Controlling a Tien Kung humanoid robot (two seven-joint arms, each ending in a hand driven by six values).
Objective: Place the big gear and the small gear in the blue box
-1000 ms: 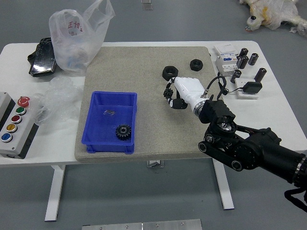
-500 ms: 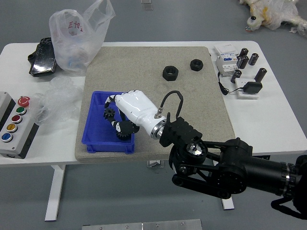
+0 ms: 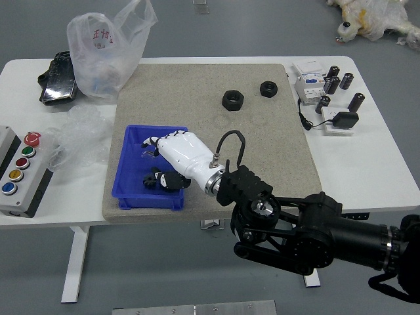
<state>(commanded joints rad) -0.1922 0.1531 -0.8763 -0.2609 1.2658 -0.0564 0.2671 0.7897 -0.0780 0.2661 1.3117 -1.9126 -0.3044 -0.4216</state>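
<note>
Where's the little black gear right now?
In the head view, the small gear is in the blue box, toward its near side, right beside the robot's right hand.

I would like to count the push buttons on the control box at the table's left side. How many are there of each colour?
Red buttons: 2, one at the top and one third from the top
Green button: 1
Yellow button: 1
Blue button: 1
Total: 5

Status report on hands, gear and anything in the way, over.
Right hand open over blue box, left hand not in view. Small gear inside the box. Right hand covers the box's near right area; big gear unconfirmed.
</note>
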